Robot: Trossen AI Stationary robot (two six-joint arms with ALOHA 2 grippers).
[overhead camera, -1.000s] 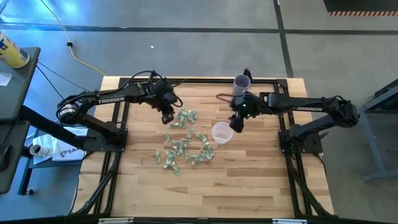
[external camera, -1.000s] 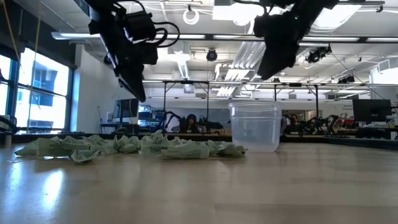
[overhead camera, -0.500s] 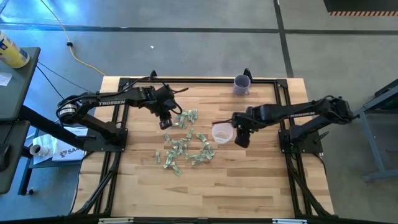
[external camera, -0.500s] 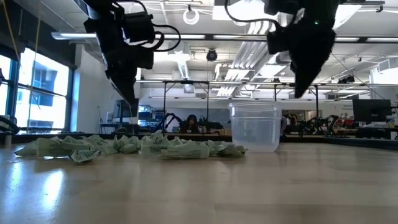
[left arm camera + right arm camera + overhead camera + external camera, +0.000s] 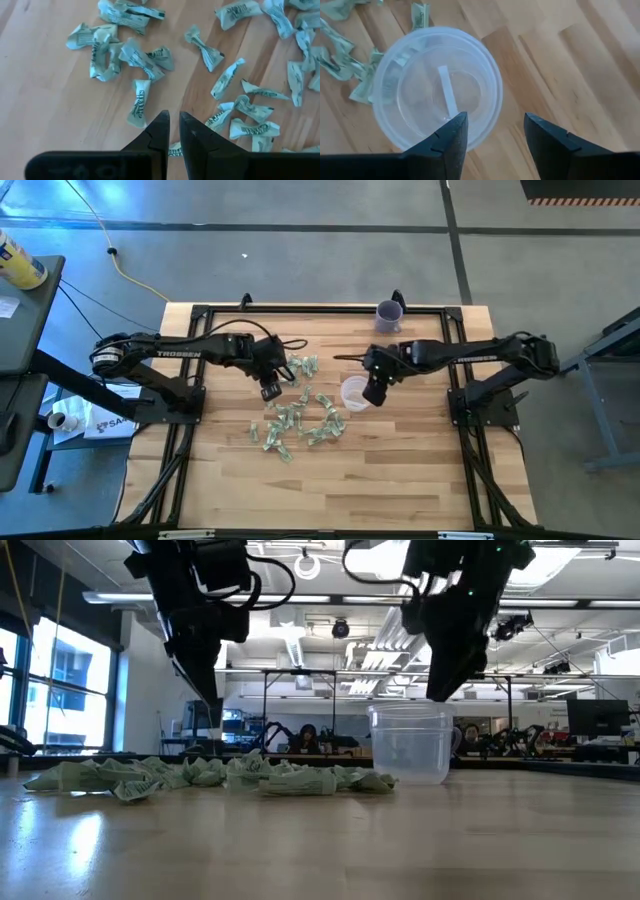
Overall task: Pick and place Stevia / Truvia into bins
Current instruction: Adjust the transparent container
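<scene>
Many pale green Stevia packets [image 5: 295, 415] lie loose on the wooden table, seen as a low heap in the low view [image 5: 200, 775]. My left gripper [image 5: 173, 120] hangs above the heap's far left part [image 5: 270, 391], pointing steeply down, with only a narrow gap between its fingers and nothing in it. The clear cup [image 5: 354, 392] stands upright to the right of the heap, with nothing inside. My right gripper [image 5: 495, 125] is open just above the cup's right rim [image 5: 443, 695], and holds nothing.
A purple cup [image 5: 389, 315] stands at the table's far edge, behind my right arm. Bare wood lies to the right of the clear cup [image 5: 410, 745] and along the near edge. Black frame rails [image 5: 300, 308] run round the tabletop.
My left gripper has moved toward the table's near edge, over the packets. My right gripper has come down and toward the near edge, passing the cup's right side, then back toward the cup's rim. The cup and the heap have stayed in place.
</scene>
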